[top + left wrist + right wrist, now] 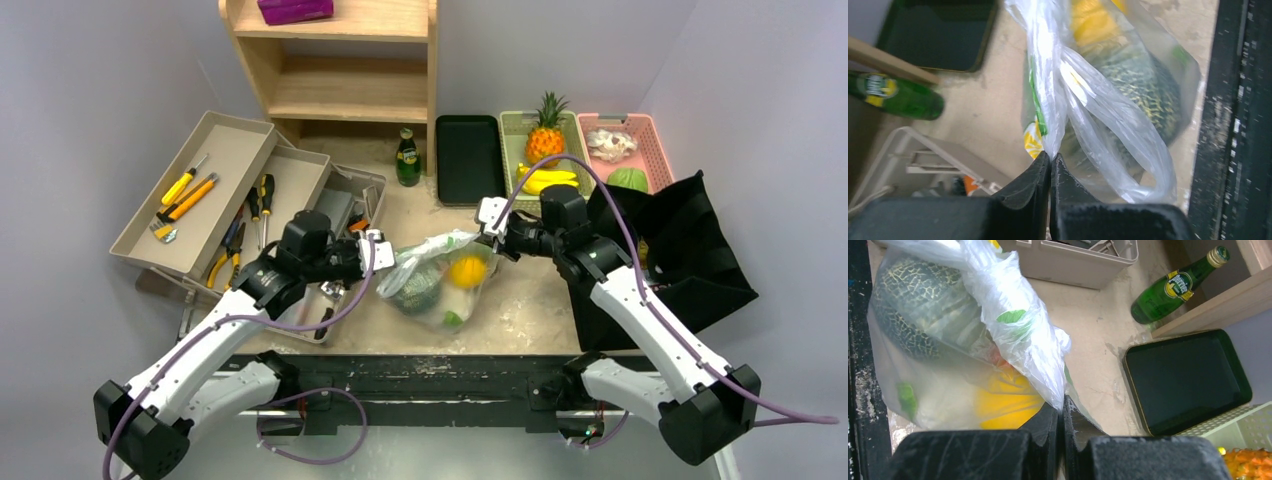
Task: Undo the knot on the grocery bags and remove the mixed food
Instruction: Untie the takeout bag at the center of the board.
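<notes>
Left wrist: left fingers [1050,167] closed, pinching a twisted strip of the plastic bag [1108,115] right at the tips. A netted green melon [1148,90] and a yellow citrus [1093,20] show through the film. Green bottle [898,95] and black tray [938,30] sit beyond on the desk [988,100].

Right wrist: right fingers [1060,415] closed too, bag film caught between the tips. Melon is top left inside the bag, citrus just beside the fingers, a small green bit lower left.

Top: plastic bag rests on the desk between the two arms, one set of fingers on each side of it. Black cloth bag [680,250] lies open at the right, partly under the right arm. Bottle stands upright beside the tray, by the wooden shelf [340,60]. Tool trays [215,170] at the left.
</notes>
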Robot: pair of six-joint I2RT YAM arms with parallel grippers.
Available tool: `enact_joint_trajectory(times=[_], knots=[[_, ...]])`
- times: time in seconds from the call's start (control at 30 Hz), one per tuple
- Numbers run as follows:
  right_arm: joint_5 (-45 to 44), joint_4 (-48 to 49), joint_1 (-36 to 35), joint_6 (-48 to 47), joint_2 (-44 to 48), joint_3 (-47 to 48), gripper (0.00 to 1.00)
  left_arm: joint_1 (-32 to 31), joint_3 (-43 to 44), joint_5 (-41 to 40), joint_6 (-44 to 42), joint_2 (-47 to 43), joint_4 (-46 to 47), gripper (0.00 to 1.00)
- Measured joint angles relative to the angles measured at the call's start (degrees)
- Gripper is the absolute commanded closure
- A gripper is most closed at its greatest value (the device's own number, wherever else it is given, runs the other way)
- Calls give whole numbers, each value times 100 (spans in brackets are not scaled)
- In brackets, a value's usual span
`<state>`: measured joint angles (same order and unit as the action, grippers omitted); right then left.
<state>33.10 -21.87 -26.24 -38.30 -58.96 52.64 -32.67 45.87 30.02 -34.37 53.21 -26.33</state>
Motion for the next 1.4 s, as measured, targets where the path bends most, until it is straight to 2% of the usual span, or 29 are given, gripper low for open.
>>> enact_joint_trajectory(times=[0.1, 0.27, 0.37, 0.47, 0.63, 0.67, 0.73, 0.9, 1.07, 1.4], knots=[[-35, -15, 22, 31, -20, 85, 100, 11, 24, -369, 33, -269, 243, 100], [74, -101, 332, 7, -9, 452, 100, 398, 308, -437, 68, -363, 448, 100], [227, -50, 481, -122, 114, 341, 100, 538, 96, -313, -66, -546, 562, 100], [420, -197, 490, -326, 260, -9, 98, 376, -238, -225, -254, -664, 485, 100], [481, -984, 474, -686, 249, -260, 33, -249, -494, -461, -798, -562, 374, 100], [527, -1132, 457, -721, 247, -247, 25, -389, -507, -509, -940, -551, 341, 100], [586, -1449, 398, -669, 212, -125, 20, -557, -511, -564, -1126, -538, 315, 100], [765, -1768, 11, -50, -39, 811, 15, -787, -511, -669, -1624, -487, 310, 100], [820, -1294, -662, 673, -116, 1145, 24, -831, -507, -782, -2114, -483, 326, 100], [564, -793, -669, 1012, -1609, 1449, 24, -874, -444, -859, -2883, -483, 354, 100]])
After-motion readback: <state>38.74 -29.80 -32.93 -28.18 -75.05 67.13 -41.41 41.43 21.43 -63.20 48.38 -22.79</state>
